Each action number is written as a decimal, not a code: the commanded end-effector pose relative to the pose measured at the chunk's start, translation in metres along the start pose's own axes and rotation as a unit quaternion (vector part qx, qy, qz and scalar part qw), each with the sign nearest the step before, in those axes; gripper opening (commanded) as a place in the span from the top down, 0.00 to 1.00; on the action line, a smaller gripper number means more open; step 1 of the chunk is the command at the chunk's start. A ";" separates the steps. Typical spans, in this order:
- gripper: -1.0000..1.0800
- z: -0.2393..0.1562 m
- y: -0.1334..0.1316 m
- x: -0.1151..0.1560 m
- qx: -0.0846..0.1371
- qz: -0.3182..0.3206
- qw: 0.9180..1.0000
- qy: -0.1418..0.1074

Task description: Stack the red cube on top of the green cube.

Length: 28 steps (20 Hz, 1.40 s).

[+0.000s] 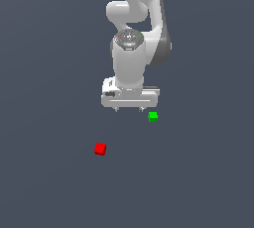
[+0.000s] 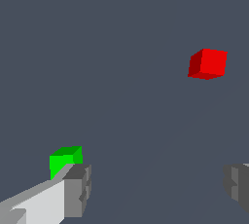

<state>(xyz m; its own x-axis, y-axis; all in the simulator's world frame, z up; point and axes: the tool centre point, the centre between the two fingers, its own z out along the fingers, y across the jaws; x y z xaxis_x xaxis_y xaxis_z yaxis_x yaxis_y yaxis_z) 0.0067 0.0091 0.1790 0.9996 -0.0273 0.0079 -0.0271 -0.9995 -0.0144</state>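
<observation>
The white arm [image 1: 133, 33] comes down from the far edge of the flat grey floor [image 1: 44, 182] and hangs with its wrist pointing straight down, about the middle of the surface. Its gripper [image 1: 129, 109] is spread wide: in the wrist view the two grey fingers [image 2: 78, 189] stand far apart with only bare floor in the gap, and nothing is held. In the exterior view just the two small fingertips peek out beneath the wide white hand. The green cube [image 1: 153, 117] sits on the floor just beside the gripper, on the exterior view's right, close to one fingertip. In the wrist view the same green cube [image 2: 65, 161] shows partly hidden behind one finger, outside the gap between the fingers rather than in it; whether it touches that finger I cannot tell. The red cube [image 1: 100, 148] lies on its own nearer the near edge of the surface and toward the exterior view's left, clear of the gripper and well apart from the green one. In the wrist view the red cube [image 2: 208, 64] rests flat on the floor, slightly turned so that a bright face and a darker side face both show. Both cubes sit level on the floor, neither stacked on the other, and each is far smaller than the hand above.
</observation>
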 end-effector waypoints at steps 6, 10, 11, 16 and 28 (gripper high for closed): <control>0.04 0.004 0.004 0.004 0.000 0.003 1.000 0.000; 0.04 0.013 0.014 0.013 -0.001 0.008 1.000 0.000; 0.04 0.016 0.017 0.016 -0.001 0.010 1.000 0.000; 0.04 0.035 0.038 0.035 -0.003 0.023 1.000 -0.001; 0.04 0.087 0.099 0.086 -0.006 0.058 0.998 -0.003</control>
<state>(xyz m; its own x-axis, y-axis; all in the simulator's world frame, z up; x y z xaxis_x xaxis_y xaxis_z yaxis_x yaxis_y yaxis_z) 0.0852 -0.0848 0.0963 0.9907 -0.1362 0.0009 -0.1362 -0.9907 -0.0028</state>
